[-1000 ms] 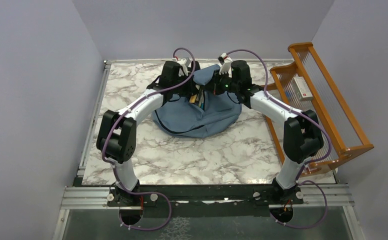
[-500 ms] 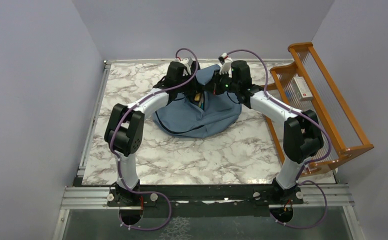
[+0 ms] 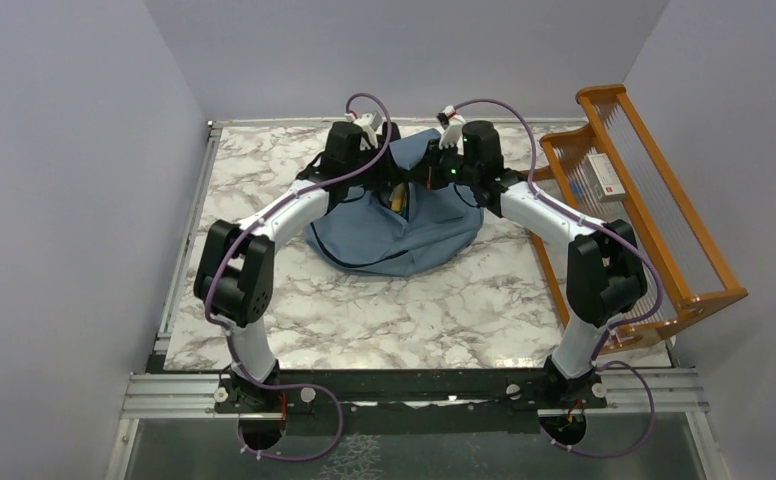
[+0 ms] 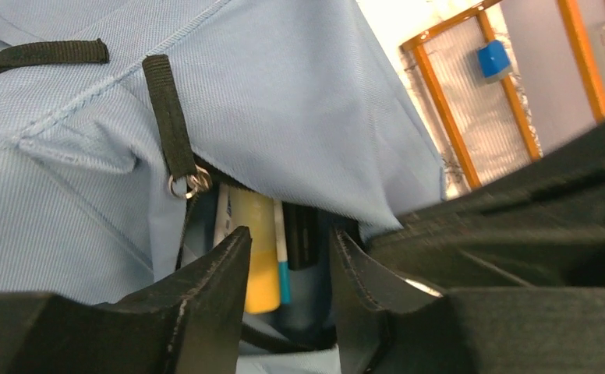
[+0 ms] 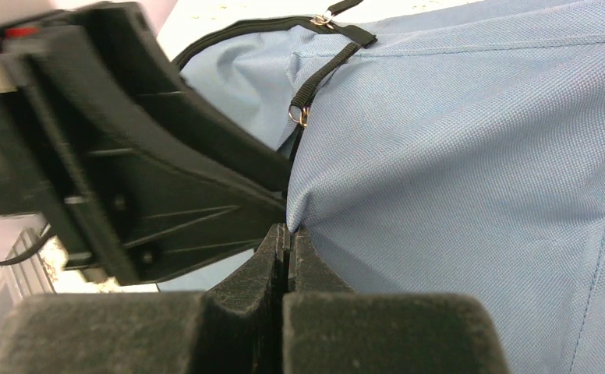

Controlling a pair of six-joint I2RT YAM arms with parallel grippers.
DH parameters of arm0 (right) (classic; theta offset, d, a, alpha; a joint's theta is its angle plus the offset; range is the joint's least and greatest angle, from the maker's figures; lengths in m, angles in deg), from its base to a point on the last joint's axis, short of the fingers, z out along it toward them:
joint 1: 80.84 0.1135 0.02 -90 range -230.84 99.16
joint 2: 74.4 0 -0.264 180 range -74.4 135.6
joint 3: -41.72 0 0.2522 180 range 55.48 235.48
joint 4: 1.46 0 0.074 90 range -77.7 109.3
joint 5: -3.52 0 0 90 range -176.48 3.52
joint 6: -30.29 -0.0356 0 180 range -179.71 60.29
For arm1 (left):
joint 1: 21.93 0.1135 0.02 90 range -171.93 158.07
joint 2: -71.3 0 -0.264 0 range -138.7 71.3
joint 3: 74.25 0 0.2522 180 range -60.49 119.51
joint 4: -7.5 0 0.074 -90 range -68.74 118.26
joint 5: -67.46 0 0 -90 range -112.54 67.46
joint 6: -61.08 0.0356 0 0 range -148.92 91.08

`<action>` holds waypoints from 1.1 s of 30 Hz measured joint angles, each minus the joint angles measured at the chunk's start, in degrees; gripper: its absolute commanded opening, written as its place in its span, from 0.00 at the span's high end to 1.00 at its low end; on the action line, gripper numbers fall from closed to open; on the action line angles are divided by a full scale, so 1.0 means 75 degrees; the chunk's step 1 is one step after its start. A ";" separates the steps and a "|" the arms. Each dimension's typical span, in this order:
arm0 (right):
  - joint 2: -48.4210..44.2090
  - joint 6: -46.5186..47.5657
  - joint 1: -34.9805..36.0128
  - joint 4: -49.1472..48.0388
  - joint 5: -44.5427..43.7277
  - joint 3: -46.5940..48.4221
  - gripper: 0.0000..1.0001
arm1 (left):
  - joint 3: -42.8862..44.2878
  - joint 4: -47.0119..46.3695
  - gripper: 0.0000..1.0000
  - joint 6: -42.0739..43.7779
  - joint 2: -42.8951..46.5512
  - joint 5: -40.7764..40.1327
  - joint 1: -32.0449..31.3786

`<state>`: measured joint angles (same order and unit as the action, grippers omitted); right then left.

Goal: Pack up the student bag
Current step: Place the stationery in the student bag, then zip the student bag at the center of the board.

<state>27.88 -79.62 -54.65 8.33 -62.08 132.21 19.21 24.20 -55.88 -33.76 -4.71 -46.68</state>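
The left gripper [image 4: 290, 240] stands open and empty at the mouth of the bag [image 3: 404, 235], pens [image 4: 281, 249] visible inside just beyond its fingertips. The bag lies at the far middle of the table [image 3: 414, 310], between both grippers. The right gripper [image 5: 288, 234] is closed, pinching bag fabric at the opening.

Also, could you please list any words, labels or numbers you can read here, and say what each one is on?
Nothing here can be read.
On the white box in the orange wooden rack: a label with a red mark, too small to read.
On the student bag: no lettering visible.
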 measured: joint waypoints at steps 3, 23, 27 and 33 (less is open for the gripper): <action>0.0003 0.0000 0.0000 0.0003 0.0000 0.0000 0.99 | -0.0391 0.0044 0.67 0.0146 0.0568 -0.0006 0.0003; 0.0895 0.0478 0.0402 0.0664 0.0050 0.0880 0.76 | -0.1833 0.0399 0.61 0.0393 0.2541 -0.0606 0.1518; 0.1107 0.0705 0.0542 0.1049 -0.0099 0.1014 0.66 | -0.1338 0.0297 0.61 0.0364 0.1964 -0.0411 0.1647; 0.1177 0.1049 0.0600 0.1702 -0.0350 0.1253 0.54 | -0.1148 0.0009 0.61 0.0347 0.1580 -0.0175 0.1708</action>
<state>36.71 -71.75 -50.14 21.10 -64.70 141.61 10.60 24.26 -53.28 -21.91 -6.03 -33.88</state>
